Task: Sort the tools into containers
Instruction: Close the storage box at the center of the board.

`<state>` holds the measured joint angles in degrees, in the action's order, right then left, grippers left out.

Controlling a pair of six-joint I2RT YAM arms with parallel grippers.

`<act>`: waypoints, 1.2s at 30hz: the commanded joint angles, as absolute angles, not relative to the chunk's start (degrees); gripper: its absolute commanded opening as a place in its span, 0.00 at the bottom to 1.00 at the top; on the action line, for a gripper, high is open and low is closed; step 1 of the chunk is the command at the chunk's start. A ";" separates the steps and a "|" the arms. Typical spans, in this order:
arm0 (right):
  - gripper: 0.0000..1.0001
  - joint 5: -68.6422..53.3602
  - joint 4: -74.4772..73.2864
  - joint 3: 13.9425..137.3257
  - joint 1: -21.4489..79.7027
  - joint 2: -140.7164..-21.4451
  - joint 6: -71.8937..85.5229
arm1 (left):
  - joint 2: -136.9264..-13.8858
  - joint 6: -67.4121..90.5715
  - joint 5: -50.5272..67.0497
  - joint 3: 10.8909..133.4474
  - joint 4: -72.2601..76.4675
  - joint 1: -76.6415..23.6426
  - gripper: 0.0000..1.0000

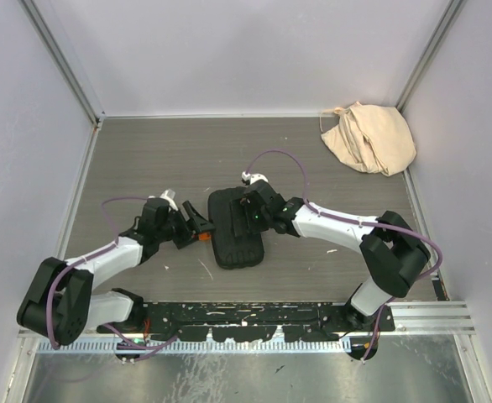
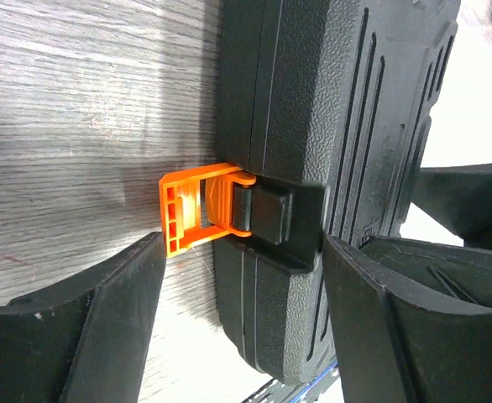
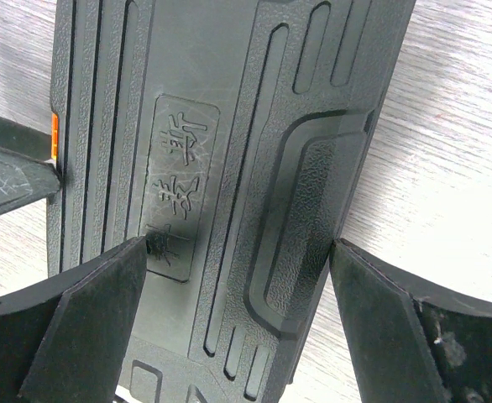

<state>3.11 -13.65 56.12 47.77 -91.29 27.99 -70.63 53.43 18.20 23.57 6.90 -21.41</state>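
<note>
The container, a black ribbed tool case (image 1: 236, 241), lies shut in the middle of the table. Its orange latch (image 2: 189, 206) is flipped outward from the case's side (image 2: 330, 126). My left gripper (image 2: 242, 315) is open and straddles the latch edge, one finger (image 2: 103, 327) over the table and the other (image 2: 414, 327) over the lid. My right gripper (image 3: 238, 311) is open above the lid (image 3: 229, 151), with one finger (image 3: 95, 327) on the embossed label and the other (image 3: 422, 327) at the lid's far edge. No tools are in view.
A crumpled beige cloth bag (image 1: 368, 138) lies in the back right corner. White walls close the table on three sides. A black rail (image 1: 254, 319) with the arm bases runs along the near edge.
</note>
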 commanded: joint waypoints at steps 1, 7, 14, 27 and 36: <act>0.92 1.29 -11.61 56.65 48.25 -92.00 28.48 | -67.90 52.91 18.80 25.20 4.60 -21.75 0.62; 0.93 0.93 -11.60 57.09 48.25 -92.33 28.39 | -65.59 53.31 18.77 25.29 4.13 -21.71 0.60; 0.92 0.62 -11.60 57.19 48.25 -92.64 28.47 | -65.60 54.08 20.06 25.15 6.10 -21.80 0.58; 0.92 0.62 -11.69 56.94 48.25 -92.86 28.21 | -64.87 56.74 21.83 22.96 13.74 -21.80 0.58; 0.92 0.69 -12.17 57.23 48.25 -92.90 27.95 | -68.91 57.97 22.85 21.84 18.29 -21.80 0.57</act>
<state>2.81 -13.23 56.14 47.77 -91.66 27.97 -67.75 57.25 21.30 22.09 12.78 -21.65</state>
